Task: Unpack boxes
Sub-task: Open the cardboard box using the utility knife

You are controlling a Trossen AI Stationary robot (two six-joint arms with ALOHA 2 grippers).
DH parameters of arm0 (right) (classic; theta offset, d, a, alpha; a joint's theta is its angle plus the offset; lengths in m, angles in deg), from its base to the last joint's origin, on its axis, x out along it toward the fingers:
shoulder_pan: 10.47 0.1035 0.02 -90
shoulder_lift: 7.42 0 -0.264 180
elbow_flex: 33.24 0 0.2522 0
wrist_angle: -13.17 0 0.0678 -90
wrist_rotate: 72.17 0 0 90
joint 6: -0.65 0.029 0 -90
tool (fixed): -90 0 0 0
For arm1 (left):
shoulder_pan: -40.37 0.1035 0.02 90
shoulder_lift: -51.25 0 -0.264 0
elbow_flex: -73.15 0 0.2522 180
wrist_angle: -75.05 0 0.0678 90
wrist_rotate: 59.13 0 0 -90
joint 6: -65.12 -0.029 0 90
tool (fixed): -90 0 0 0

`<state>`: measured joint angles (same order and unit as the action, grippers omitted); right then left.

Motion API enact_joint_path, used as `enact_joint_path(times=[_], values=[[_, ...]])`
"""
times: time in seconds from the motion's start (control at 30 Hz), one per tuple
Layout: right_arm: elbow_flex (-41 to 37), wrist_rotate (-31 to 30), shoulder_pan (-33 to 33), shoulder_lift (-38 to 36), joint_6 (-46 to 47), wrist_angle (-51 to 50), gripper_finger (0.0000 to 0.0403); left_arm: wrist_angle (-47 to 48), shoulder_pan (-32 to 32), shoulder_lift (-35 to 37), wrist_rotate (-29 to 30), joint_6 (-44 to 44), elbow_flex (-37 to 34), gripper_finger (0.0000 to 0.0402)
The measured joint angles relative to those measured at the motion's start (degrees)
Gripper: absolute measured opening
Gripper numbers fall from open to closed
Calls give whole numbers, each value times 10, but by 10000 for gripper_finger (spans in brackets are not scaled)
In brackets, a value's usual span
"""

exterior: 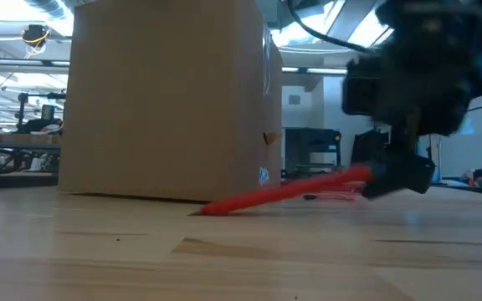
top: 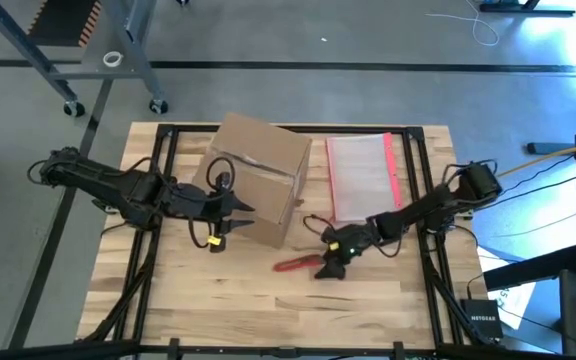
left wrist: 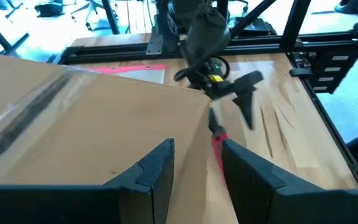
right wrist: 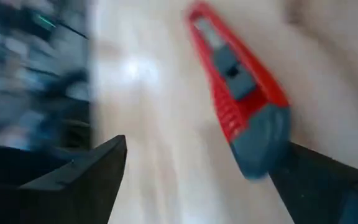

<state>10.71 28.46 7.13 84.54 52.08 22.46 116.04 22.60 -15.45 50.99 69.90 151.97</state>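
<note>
Brown cardboard, the box sits closed near the middle of our wooden surface, just beside a clear pouch with a red edge. Our left hand is at the box's near side, its fingers parted with nothing between them. Our right hand is low over the surface, spread wide, one finger touching the grey end of a red knife, without gripping it.

Plain brown corrugated cardboard box, largest thing on counter. Set upright near counter's middle, turned at angle to counter edges. Top flaps closed, clear tape strip run along top. Small printed marks seen low on one side.
</note>
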Motion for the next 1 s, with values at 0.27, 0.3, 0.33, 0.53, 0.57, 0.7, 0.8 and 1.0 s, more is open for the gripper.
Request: enact_joint_path(times=[0.27, 0.3, 0.33, 0.53, 0.57, 0.7, 0.8, 1.0], values=[[0, -206, 52, -81, -228, -101, 362, 13, -4, 0, 0, 36, 0, 127], [0, -242, 58, -81, -248, -81, 362, 13, -4, 0, 0, 39, 0, 127], [0, -267, 60, -78, -266, -67, 362, 12, -4, 0, 0, 43, 0, 127], [6, -283, 55, -69, -316, -17, 362, 10, -7, 0, 0, 58, 0, 127], [-1, -278, 57, -61, -342, -4, 362, 7, -7, 0, 0, 58, 0, 127], [-41, -247, 50, -23, -395, 132, 362, 3, -7, 0, 0, 70, 0, 127], [-65, -241, 39, 15, -411, 201, 362, 5, -7, 0, 0, 84, 0, 127], [-65, -204, 41, 102, -443, 276, 362, 3, -7, 0, 0, 109, 0, 127]])
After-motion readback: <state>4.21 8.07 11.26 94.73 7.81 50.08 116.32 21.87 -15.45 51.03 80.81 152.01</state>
